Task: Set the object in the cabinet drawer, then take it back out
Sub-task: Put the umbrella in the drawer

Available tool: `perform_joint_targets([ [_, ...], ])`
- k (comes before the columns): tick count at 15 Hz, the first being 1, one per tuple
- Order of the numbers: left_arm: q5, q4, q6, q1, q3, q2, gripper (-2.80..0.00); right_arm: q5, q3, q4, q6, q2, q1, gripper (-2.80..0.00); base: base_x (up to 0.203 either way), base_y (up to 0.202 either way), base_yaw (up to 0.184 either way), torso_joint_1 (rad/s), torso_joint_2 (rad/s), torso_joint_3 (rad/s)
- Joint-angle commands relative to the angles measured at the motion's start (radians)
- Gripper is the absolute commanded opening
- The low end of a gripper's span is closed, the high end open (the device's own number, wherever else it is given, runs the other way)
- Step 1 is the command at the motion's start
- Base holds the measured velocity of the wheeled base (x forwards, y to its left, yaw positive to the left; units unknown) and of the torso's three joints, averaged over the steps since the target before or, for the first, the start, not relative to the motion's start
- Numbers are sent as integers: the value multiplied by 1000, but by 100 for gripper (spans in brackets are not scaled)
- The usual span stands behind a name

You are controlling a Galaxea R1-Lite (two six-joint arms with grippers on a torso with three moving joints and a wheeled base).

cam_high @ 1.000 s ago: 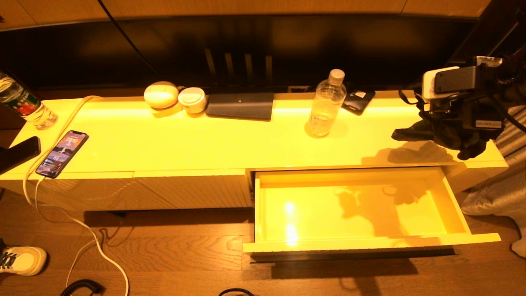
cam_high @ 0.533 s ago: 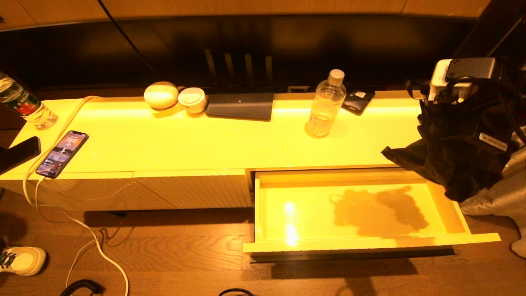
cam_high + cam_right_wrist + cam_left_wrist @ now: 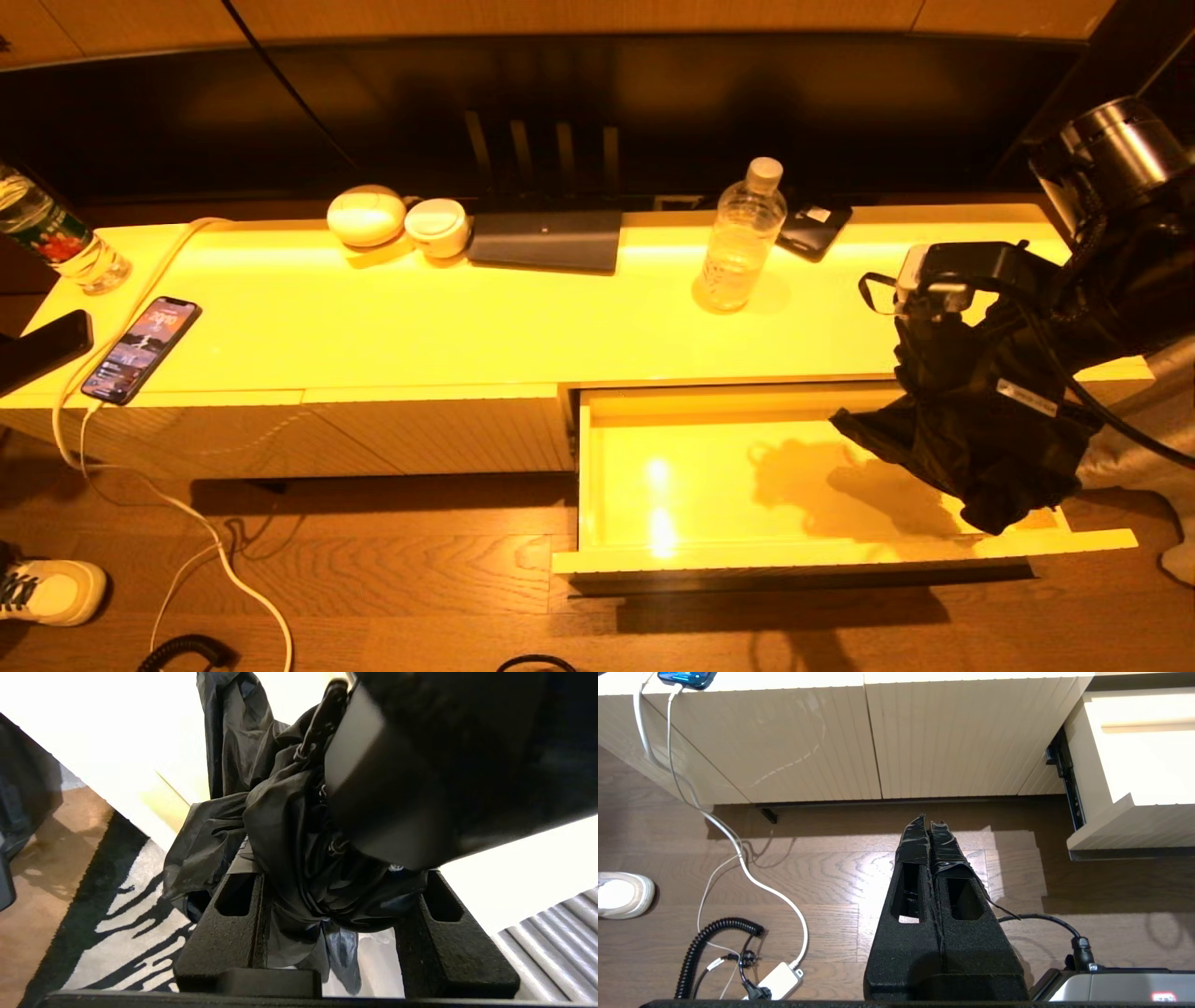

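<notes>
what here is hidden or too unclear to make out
- Right end effector: in the head view its fingers are buried in the folded black umbrella.
- Cabinet drawer: in the head view the umbrella covers its right end.
- Umbrella: in the right wrist view, the handle blocks the far end.
- Left end effector: outside the head view.

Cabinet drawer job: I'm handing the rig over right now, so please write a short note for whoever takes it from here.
Right tool: shut on the folded black umbrella, holding it over the right end of the open cabinet drawer.
Left tool: shut, holding nothing, parked low over the wooden floor in front of the cabinet.
Done: drawer is pulled out; umbrella is lifted and carried over it.
Left: lower the umbrella onto the drawer floor, let go, then grasp it again and take it out.
Nothing else lies in the drawer; the water bottle stands behind it on the cabinet top.
</notes>
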State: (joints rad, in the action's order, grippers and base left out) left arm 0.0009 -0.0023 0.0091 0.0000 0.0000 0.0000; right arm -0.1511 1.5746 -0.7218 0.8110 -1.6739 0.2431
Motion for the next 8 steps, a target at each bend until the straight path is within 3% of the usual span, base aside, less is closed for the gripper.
perform_joint_targets([
  [1, 1, -2, 0, 0, 2, 0, -280, 6, -26, 21, 14, -53, -13, -280, 0, 0, 0, 0, 0, 0],
  [4, 1, -1, 0, 0, 2, 0, -280, 12, -54, 78, 71, -114, -53, -280, 0, 0, 0, 0, 0, 0],
  [8, 1, -2, 0, 0, 2, 0, -280, 18, -70, 115, 256, -127, -132, -280, 0, 0, 0, 0, 0, 0],
])
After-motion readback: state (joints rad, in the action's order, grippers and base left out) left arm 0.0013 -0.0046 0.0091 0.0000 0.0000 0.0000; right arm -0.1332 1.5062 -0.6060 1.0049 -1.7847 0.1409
